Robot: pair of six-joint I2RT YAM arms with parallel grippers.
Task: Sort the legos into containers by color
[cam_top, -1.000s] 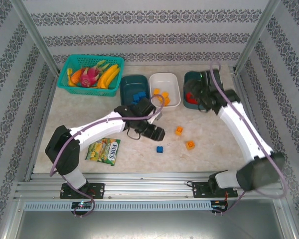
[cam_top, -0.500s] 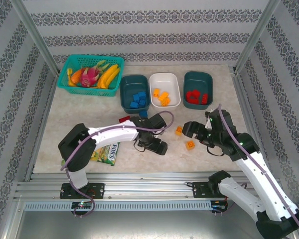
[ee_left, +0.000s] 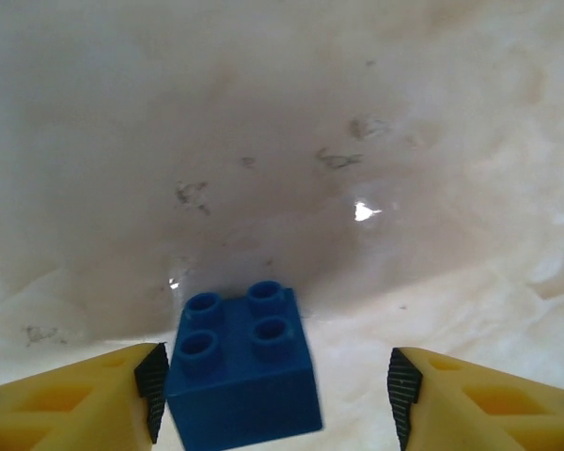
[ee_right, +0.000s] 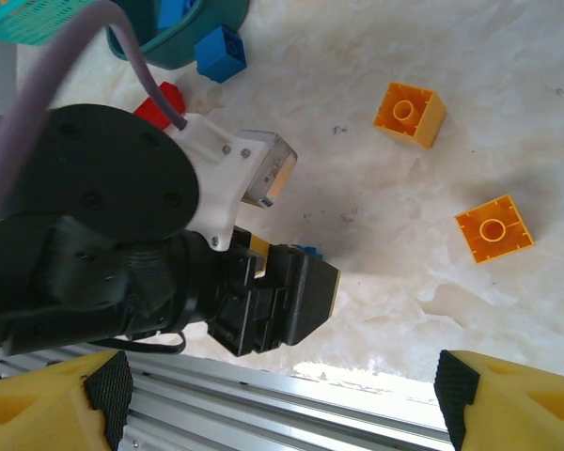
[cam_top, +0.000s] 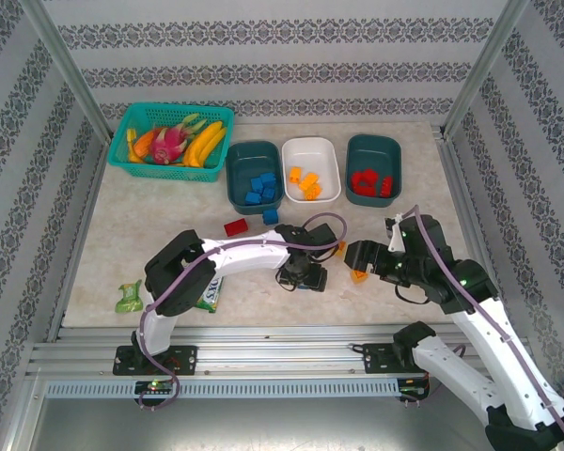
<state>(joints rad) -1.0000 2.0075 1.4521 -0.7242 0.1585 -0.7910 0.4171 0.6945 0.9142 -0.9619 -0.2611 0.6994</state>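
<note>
Left gripper (ee_left: 277,393) straddles a blue brick (ee_left: 242,371) on the table (ee_left: 357,141), jaws partly apart, one pad (ee_left: 152,390) touching it. Right gripper (ee_right: 282,390) gapes wide; orange bricks (ee_right: 493,228) lie toward its one and two o'clock.

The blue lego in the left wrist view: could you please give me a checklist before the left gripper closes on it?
1. The blue lego lies between the left gripper fingers: ok.
2. It is centred: not ok, it sits beside one finger, with a gap to the other.
3. Studs up: ok.
4. The right gripper is open, holding nothing: ok.
5. Room in the dark teal tub with blue legos: ok.
</note>
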